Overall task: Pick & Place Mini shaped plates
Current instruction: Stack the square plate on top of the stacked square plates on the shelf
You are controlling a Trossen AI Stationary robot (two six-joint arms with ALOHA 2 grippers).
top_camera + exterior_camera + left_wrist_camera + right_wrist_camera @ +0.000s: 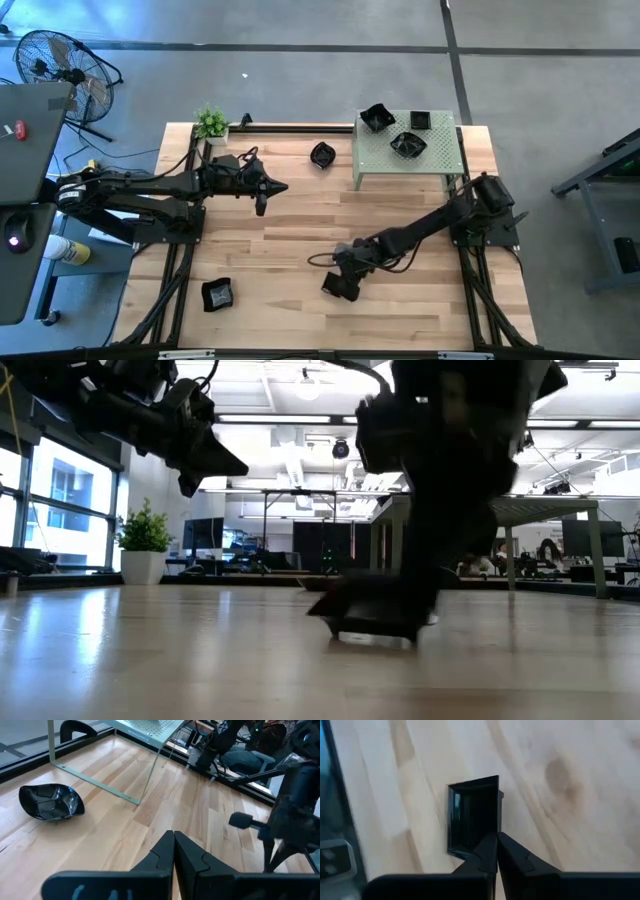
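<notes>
My right gripper (338,288) (496,837) is low over the table's near middle, shut on a square glossy black mini plate (472,815) (368,615). My left gripper (283,187) (174,836) hovers shut above the table's left middle and holds nothing. A wavy black plate (321,155) (50,802) rests on its base on the wood by the stand. Another black plate (217,294) lies near the near-left corner. Three more plates (376,118) (420,120) (408,145) sit on top of the pale green perforated stand (440,160). My right gripper pinches the square plate by its upright side wall (498,827), near one corner, between the two fingers. The fingers come from above, pointing down. The plate sits level at the table top; whether its base touches the wood I cannot tell.
A small potted plant (211,123) stands at the far-left corner. The stand's legs (150,770) reach the wood at the far right. Bare wood lies across the middle and near right. A fan (55,65) and a desk stand beyond the left edge.
</notes>
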